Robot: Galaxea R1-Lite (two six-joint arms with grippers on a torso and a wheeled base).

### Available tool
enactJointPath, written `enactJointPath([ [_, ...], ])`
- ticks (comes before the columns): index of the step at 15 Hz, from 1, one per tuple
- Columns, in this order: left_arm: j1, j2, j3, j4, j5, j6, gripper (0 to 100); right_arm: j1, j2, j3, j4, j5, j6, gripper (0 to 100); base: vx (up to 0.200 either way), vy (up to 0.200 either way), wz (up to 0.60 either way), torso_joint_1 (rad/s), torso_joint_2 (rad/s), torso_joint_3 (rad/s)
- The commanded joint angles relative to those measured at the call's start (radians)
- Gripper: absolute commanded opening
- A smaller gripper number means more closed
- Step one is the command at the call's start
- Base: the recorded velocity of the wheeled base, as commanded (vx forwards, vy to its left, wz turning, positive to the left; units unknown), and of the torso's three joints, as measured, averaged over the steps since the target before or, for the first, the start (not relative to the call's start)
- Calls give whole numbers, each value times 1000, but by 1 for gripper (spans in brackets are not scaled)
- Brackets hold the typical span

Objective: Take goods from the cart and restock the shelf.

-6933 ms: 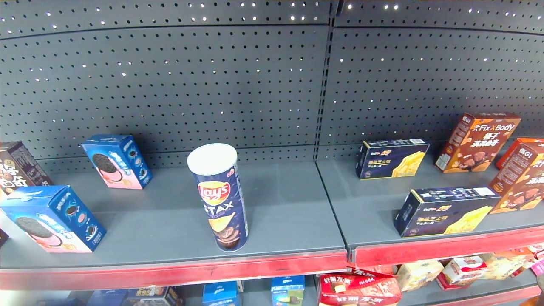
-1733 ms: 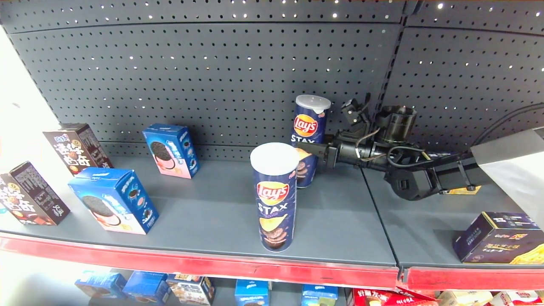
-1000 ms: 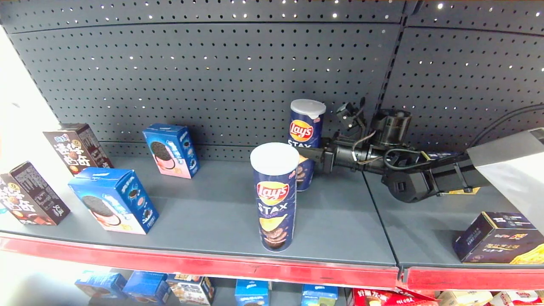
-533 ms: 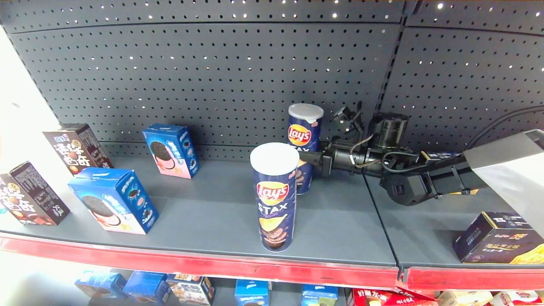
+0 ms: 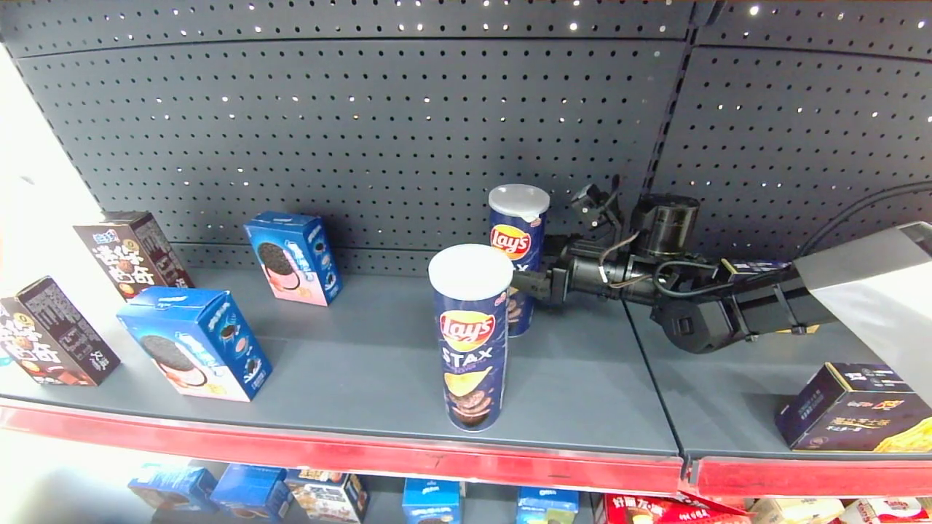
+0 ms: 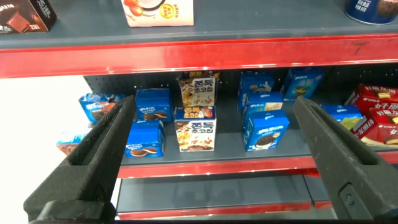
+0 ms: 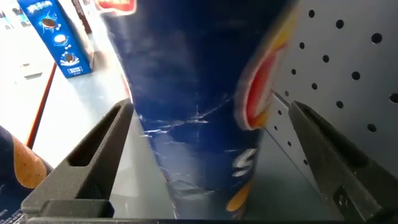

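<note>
From the head view, the right gripper reaches in from the right side of the shelf. Its jaws are open around the rear chips can, about at the middle of the can's height. This can is upright, close to the back panel, with its base at the shelf surface. The front chips can stands just before it, near the front edge of the shelf. Two blue biscuit boxes stand toward the left end.

In the left wrist view, the left gripper is below the red shelf edge. Its jaws are wide apart and hold nothing, and it faces the small boxes on a lower shelf.

In the right wrist view, the blue can fills the space between the two jaws, with the grey shelf under it.
</note>
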Motion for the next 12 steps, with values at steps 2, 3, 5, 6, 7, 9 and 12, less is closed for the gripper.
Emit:
enactJointPath([
  [2,0,2,0,0,1,-1,100,-1,-28,11,24,-3,-5,100,0,0,0,0,0,0],
  [3,0,2,0,0,1,-1,100,-2,-54,17,70,-12,-11,100,0,0,0,0,0,0],
  [5,0,2,0,0,1,-1,100,-13,-97,41,127,-14,-59,100,0,0,0,0,0,0],
  [6,0,2,0,0,1,-1,100,-16,-125,70,139,-15,-74,100,0,0,0,0,0,0],
  [7,0,2,0,0,1,-1,100,-18,-149,95,153,-17,-76,100,0,0,0,0,0,0],
  [9,0,2,0,0,1,-1,100,-24,-217,132,200,-64,-85,100,0,0,0,0,0,0],
  [12,0,2,0,0,1,-1,100,-36,-349,235,278,-89,-108,100,0,0,0,0,0,0],
])
